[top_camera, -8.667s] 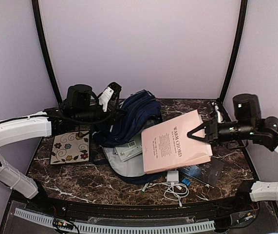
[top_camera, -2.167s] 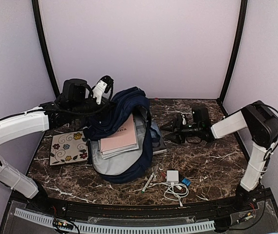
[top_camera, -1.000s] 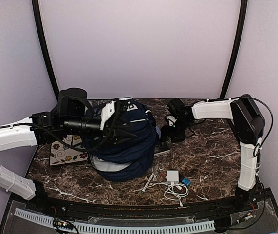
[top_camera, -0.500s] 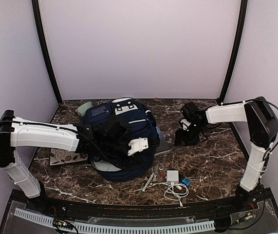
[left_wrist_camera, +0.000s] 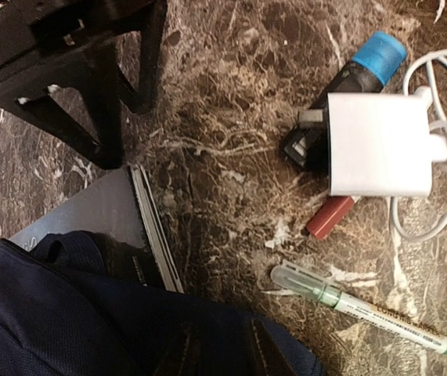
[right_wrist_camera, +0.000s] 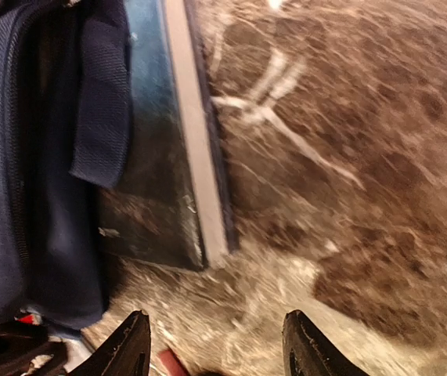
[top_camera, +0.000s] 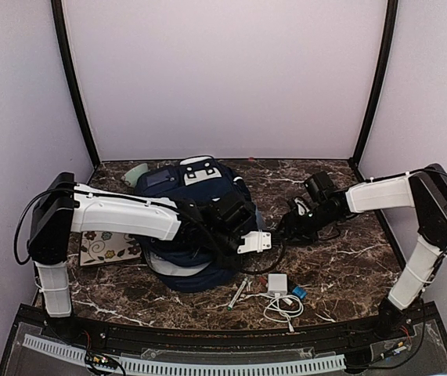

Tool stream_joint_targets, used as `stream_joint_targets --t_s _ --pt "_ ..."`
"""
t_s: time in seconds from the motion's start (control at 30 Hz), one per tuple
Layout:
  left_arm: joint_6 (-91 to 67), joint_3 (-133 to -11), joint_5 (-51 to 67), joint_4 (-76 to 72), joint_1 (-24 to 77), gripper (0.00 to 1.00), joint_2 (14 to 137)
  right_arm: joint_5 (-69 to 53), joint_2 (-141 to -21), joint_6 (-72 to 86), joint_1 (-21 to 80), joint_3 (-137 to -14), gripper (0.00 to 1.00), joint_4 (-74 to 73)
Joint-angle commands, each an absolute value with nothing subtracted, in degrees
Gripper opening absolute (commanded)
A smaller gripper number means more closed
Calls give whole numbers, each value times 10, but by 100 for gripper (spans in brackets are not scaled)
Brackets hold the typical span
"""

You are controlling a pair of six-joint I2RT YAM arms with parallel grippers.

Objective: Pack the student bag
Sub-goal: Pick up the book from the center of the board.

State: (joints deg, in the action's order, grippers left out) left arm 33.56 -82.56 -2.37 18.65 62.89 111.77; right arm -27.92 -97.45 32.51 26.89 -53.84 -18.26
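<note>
Student bag (top_camera: 196,207) is lying flat in the middle of the counter (top_camera: 348,258). It is navy blue with white stripes, and a bit of grey lining is peeking out at its near edge. It is looking puffy, so I think it is lying this way to let flat things slide in. A dark flat book (right_wrist_camera: 160,157) is sticking out from under the bag's right side, with its pale edge showing. The right gripper (right_wrist_camera: 217,348) is hanging low just beside that side of the bag with its fingers spread apart and nothing between them, so it is probably getting ready to grab or push the book. The left arm is reaching across the top of the bag, and the left gripper (top_camera: 261,241) is hovering by the bag's right front corner. Its fingers are slightly open. Just in front of the bag, a white charger (left_wrist_camera: 380,145) with its cord (top_camera: 286,307), a pen (left_wrist_camera: 356,301), a little red thing (left_wrist_camera: 331,217) and a blue-capped thing (left_wrist_camera: 380,51) are lying close together, likely waiting to go in. A flowery mat (top_camera: 109,247) is lying at the bag's left side. Tiny letters are running along the pen, but they are too small to read.
</note>
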Motion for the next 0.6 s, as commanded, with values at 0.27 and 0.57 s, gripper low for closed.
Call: stream_joint_targets --t_s 0.27,0.57 --pt "189 -835 -118 223 575 22 1159 -327 -1078 370 270 -606 62 -155" --pt "90 -760 24 147 517 21 1164 -375 -1086 415 275 -611 65 -102"
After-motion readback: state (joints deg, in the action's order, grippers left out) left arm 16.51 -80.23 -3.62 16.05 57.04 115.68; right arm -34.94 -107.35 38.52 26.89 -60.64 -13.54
